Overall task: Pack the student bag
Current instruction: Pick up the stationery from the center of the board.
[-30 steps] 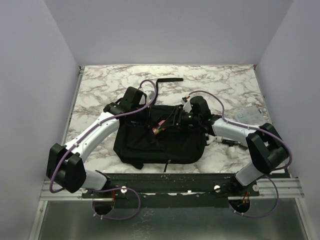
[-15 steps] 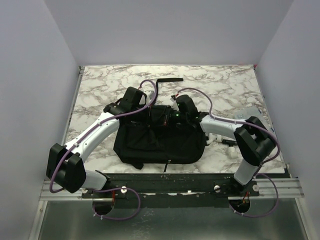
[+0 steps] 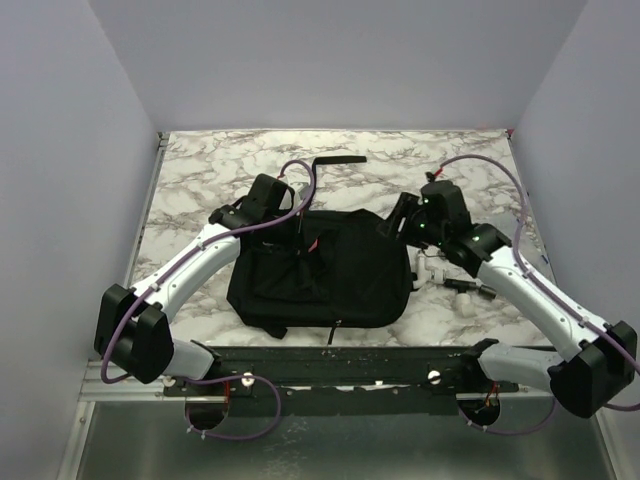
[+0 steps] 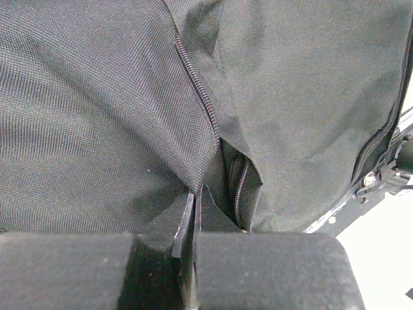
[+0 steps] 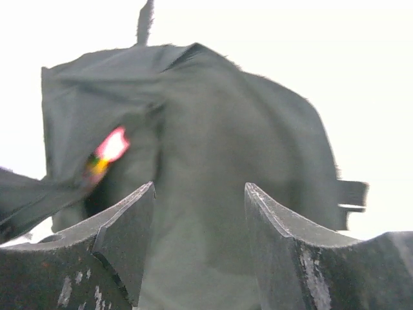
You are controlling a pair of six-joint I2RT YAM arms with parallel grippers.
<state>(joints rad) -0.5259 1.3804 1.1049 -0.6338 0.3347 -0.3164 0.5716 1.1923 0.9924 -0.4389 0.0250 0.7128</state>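
The black student bag [image 3: 340,280] lies flat in the middle of the marble table. My left gripper [image 3: 298,226] is at its upper left edge, shut on a fold of bag fabric [image 4: 193,184] beside a zipper [image 4: 193,87]. My right gripper [image 3: 396,222] is open and empty, just off the bag's upper right corner and facing it. In the right wrist view the bag [image 5: 213,129] fills the space ahead of the open fingers [image 5: 129,226]. A pink and yellow item [image 5: 106,154] shows inside the bag's opening, and it also shows in the top view [image 3: 312,243].
The bag's black top loop [image 3: 338,162] lies on the marble behind it. Small white and black items [image 3: 440,272] sit on the table by the bag's right side, under my right arm. Grey walls close in the table on three sides.
My right gripper has pulled out of the bag's top opening and swung right, off the bag. The bag's top has settled flatter. My left gripper has not moved.
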